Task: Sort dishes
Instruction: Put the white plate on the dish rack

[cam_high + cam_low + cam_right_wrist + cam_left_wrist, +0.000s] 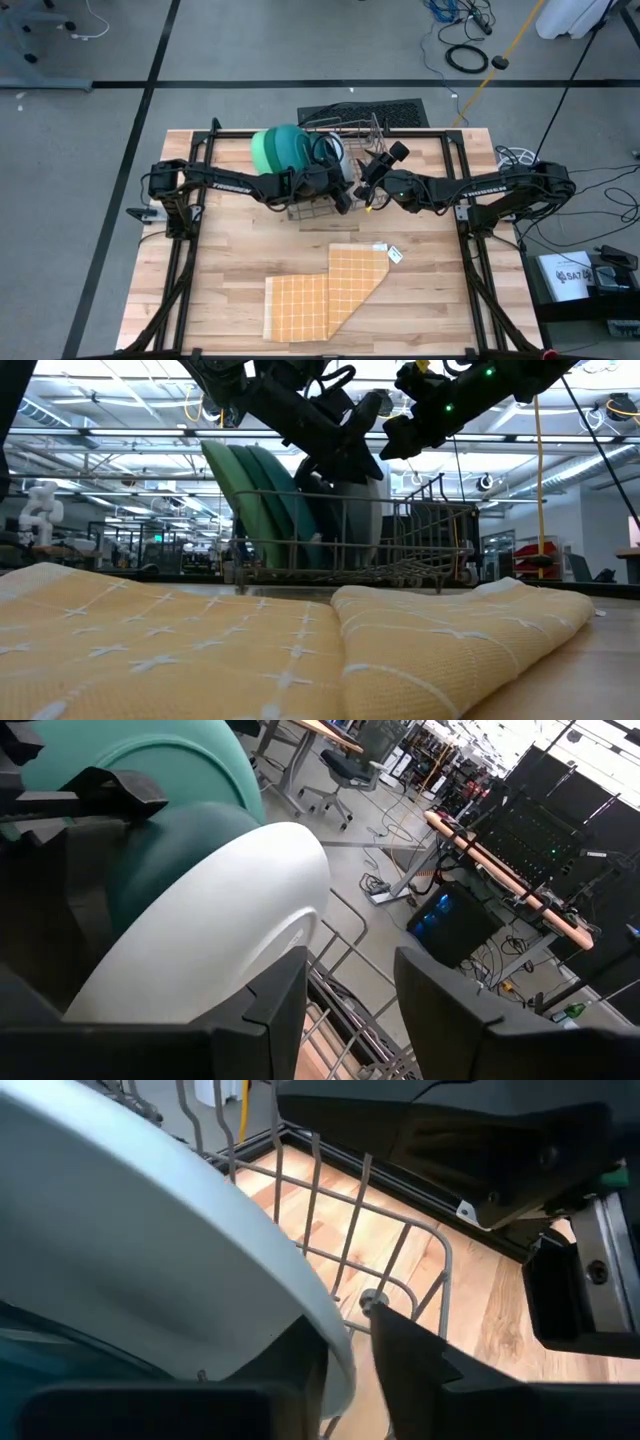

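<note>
A grey wire rack (360, 128) stands at the table's far middle. Upright in its slots stand a light green plate (190, 760), a dark teal plate (170, 850) and a white plate (220, 930), the one nearest my grippers. My left gripper (350, 1380) reaches in from the left, open, with the pale plate's rim (335, 1350) between its fingers. My right gripper (350, 1010) is open just right of that plate, with only rack wire and floor in its gap. The orange checked cloth (325, 295) lies folded near the front. My left gripper stands astride the pale plate's rim (335, 1350), one finger (290, 1380) close against the plate. Bare wood shows between the rim and the other finger (420, 1370). Whether the near finger touches, I cannot tell. The plate stands upright in the rack.
A black mat (365, 110) lies behind the rack at the far edge. A small white tag (395, 255) sits by the cloth's right corner. Black frame rails (465, 230) run along both sides. Bare wood shows between rack and cloth.
</note>
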